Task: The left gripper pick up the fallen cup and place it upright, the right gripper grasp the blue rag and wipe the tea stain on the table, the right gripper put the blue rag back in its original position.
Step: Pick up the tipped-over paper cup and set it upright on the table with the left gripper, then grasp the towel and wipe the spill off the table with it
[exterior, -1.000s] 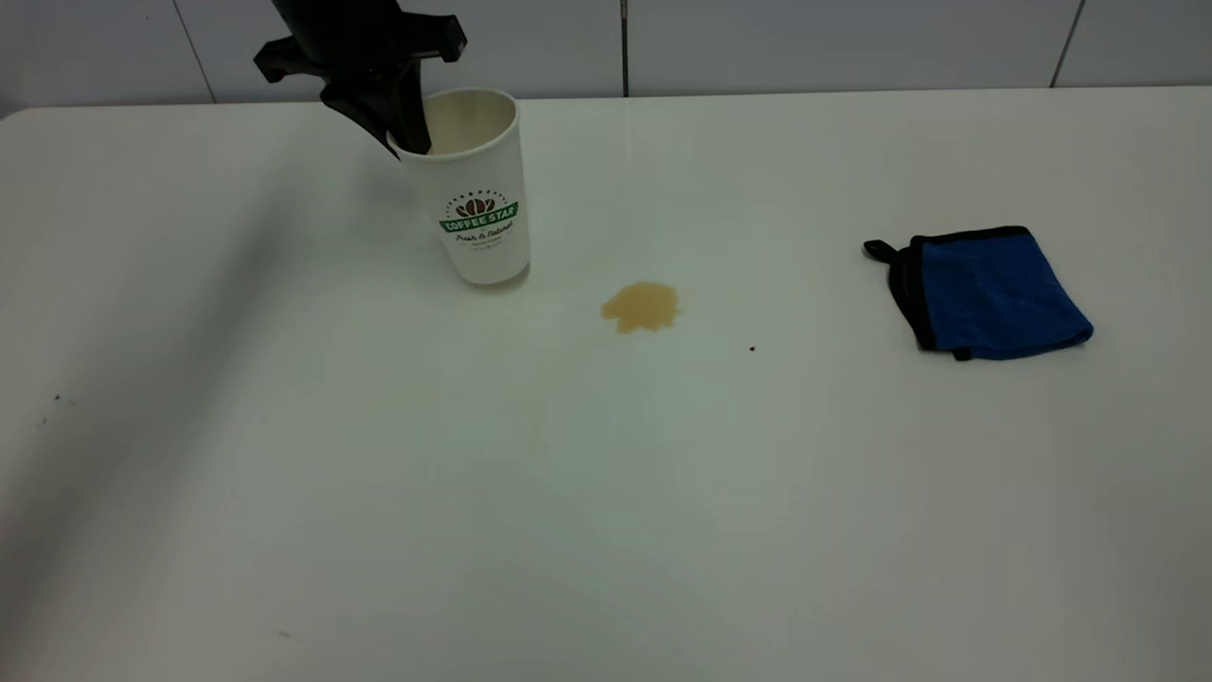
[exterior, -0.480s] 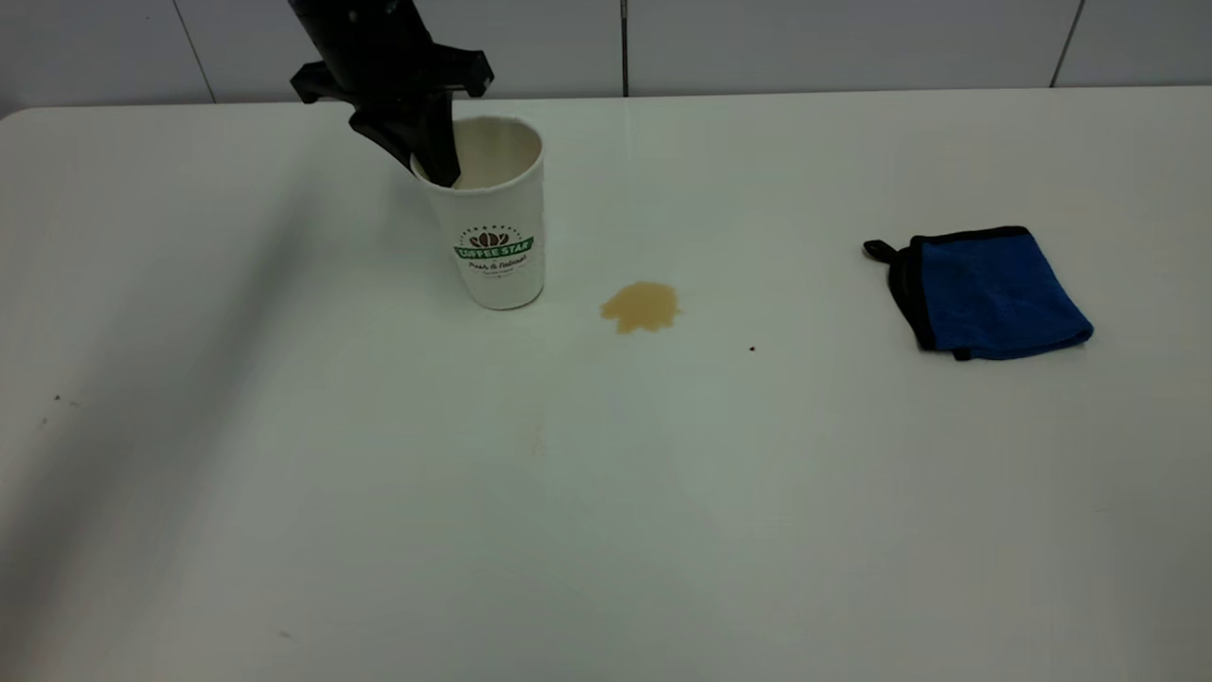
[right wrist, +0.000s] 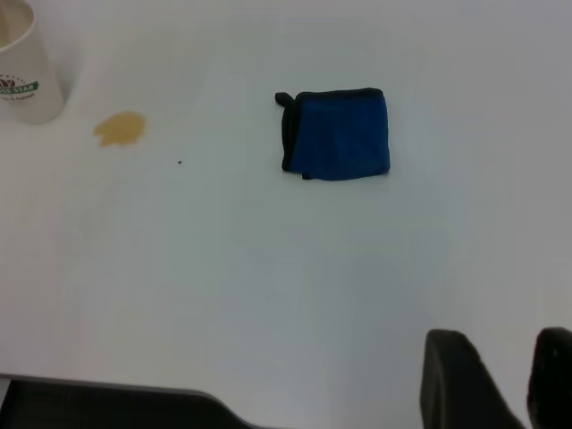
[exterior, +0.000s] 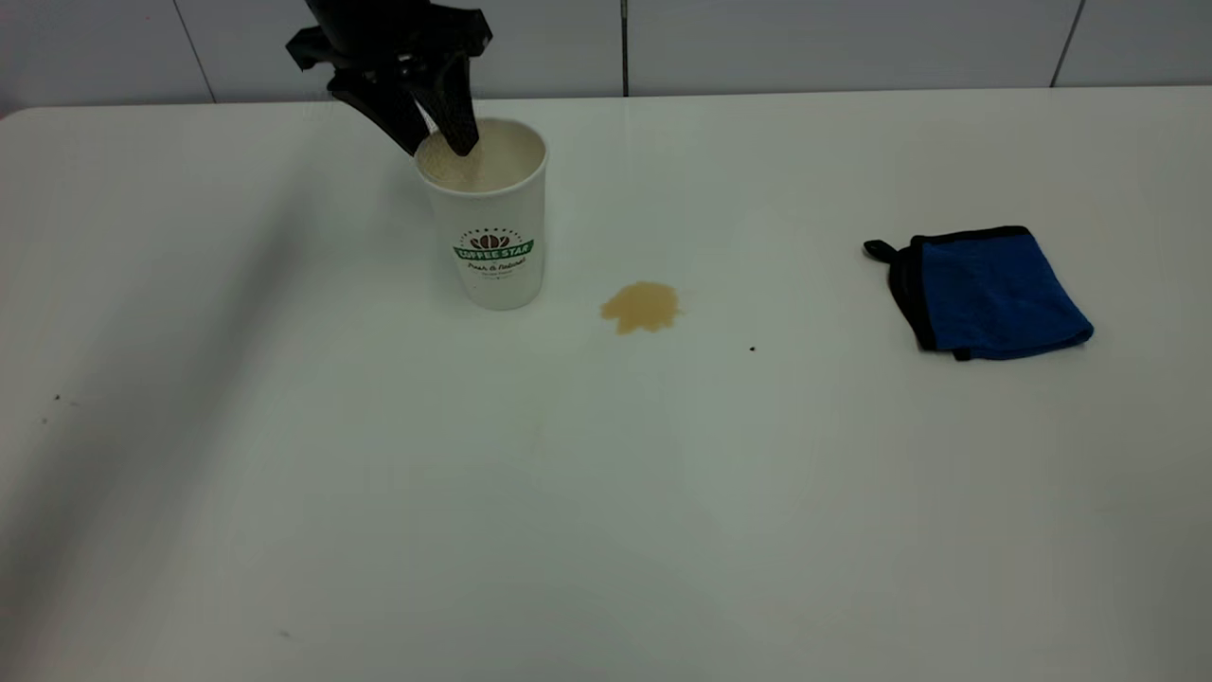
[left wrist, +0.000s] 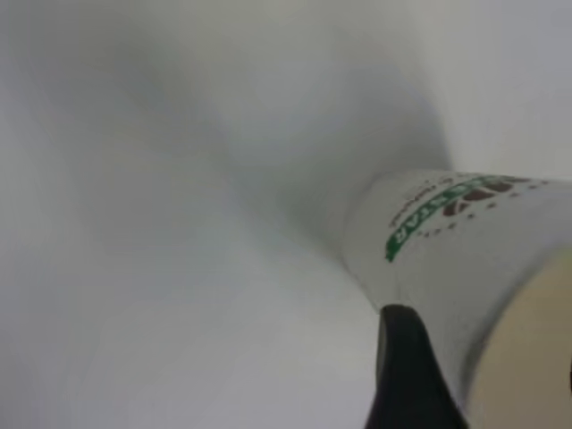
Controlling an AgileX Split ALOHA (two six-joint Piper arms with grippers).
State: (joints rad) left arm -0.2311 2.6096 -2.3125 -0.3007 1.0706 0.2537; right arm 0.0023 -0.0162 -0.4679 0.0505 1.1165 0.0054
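The cup (exterior: 494, 227), a tall white paper one with a green "COFFEE STAR" logo, stands upright on the plain white surface (exterior: 606, 493) in the exterior view, just beside the small tan-brown tea stain (exterior: 642, 307). Above its mouth hangs the left gripper (exterior: 437, 142), a glossy black claw with pointed jaws spread apart, one tip over the rim and one outside it. The risk, as I judge it: if that claw lifts off at a slant, the tip by the rim could catch the paper wall and tip the light cup over again, maybe onto the stain. The royal-blue squarish rag (exterior: 989, 292) with black edging lies well apart to the right, untouched. The arm itself is cut off at the top edge.

Over to the left wrist view: the cup (left wrist: 447, 241) fills the corner, logo sideways, one black fingertip (left wrist: 404, 366) right against its wall. The other finger is out of sight.

Right wrist view now: the right gripper (right wrist: 500, 380) is parked high at the near edge, its two dark fingers standing apart, far from the rag (right wrist: 340, 132). The stain (right wrist: 120, 128) and the cup (right wrist: 25, 76) sit beyond, the cup cut off at the corner. A tiny black speck (right wrist: 180, 162) lies between the stain and the rag; what it is, I can't tell.
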